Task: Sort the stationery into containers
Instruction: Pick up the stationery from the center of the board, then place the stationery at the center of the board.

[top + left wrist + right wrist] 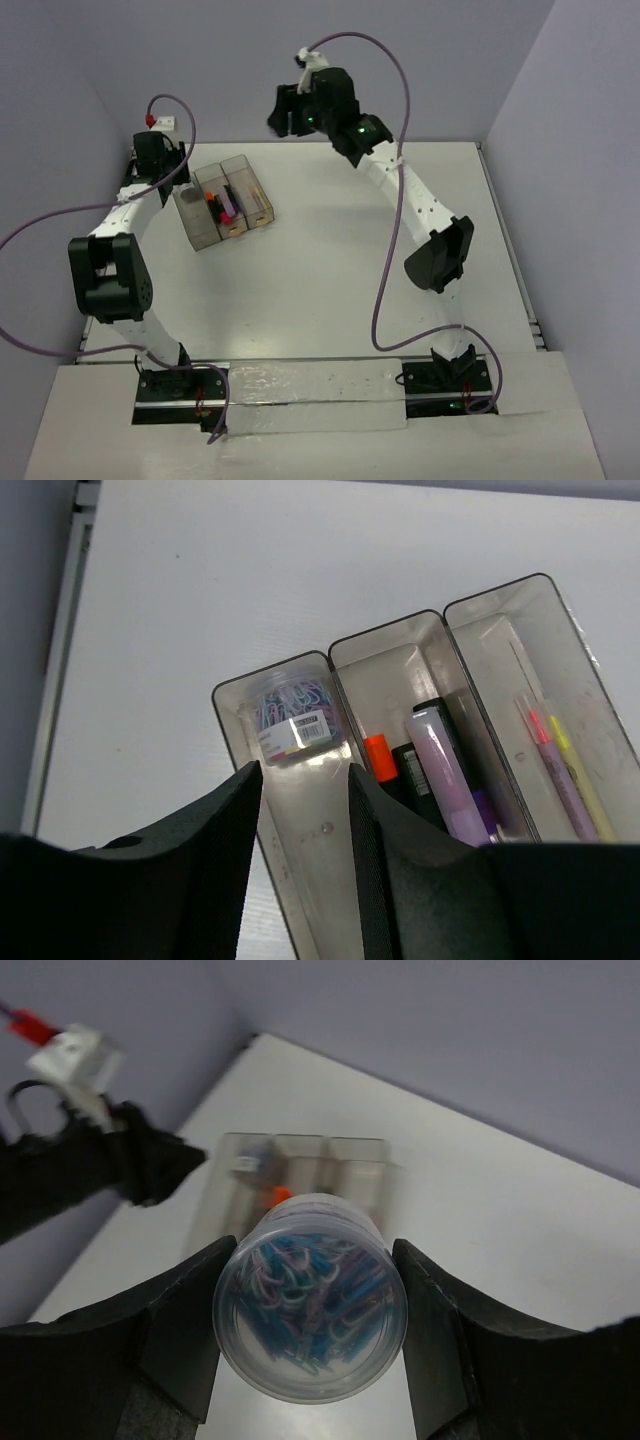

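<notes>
Seen from above, the white table (330,300) carries three clear bins (246,174) joined in a row at its far left. The left arm reaches out to them, and the left gripper (172,178) sits at the left end of the row. An orange marker (212,197) and a purple marker (227,208) show in the middle bin. The right arm is raised over the far middle of the table, with the right gripper (285,120) high up, to the right of the bins and well apart from them. From here I cannot tell what it holds.

The left wrist camera looks down into the row. The left gripper's fingers (225,850) are spread with nothing between them, hanging over the near end of the left bin. A small tub of paper clips (290,715) with a white barcode label lies against that bin's far wall. The middle bin holds the orange marker, a lilac marker (445,780), a black one beside it and the purple one underneath. In the right bin lie a thin pink stick (541,735) and a thin yellow stick (572,770), side by side.

The right wrist camera shows the right gripper clenched on a second tub (310,1310), round, clear and full of blue and pink clips, with a finger pressing each side. It is up in the air, with the bins and the left gripper beyond it.
</notes>
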Motion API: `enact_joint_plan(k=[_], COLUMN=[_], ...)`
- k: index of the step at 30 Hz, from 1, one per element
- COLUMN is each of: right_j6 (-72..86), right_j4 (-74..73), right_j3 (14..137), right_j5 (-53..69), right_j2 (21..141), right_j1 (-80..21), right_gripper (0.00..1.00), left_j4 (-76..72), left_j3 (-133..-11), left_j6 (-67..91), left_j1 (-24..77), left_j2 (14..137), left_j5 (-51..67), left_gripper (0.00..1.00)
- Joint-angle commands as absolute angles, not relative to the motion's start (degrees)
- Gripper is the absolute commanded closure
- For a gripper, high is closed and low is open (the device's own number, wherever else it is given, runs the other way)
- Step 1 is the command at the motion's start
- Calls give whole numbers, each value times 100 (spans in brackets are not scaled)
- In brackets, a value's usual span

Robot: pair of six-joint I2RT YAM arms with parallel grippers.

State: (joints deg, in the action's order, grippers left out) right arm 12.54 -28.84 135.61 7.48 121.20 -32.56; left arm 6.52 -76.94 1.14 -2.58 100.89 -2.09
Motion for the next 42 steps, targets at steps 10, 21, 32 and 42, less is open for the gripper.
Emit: enact_joint_plan(k=[10, 21, 32, 42], right_j6=[2108, 2408, 3384, 3510], right_j4=[-1838, -3551, -3688, -3860], right_j3=[14112, 11834, 11019, 11545], right_j5=[1319, -111, 18, 195], right_j2=[13007, 11896, 12540, 13216], right_j1=[-4812, -5165, -6079, -6092], right_gripper=[100, 100, 83, 48], left_j4=[980, 822, 1195, 1130], left_j3=[-6743, -6083, -6218, -5969], left_j6=[-685, -1133, -624, -770], left_j1=[-1058, -1072, -1072, -1072], left_j2=[8197, 6889, 6957, 6539], left_j5=[631, 1437, 1330, 1419], left_gripper=[52, 49, 50, 49])
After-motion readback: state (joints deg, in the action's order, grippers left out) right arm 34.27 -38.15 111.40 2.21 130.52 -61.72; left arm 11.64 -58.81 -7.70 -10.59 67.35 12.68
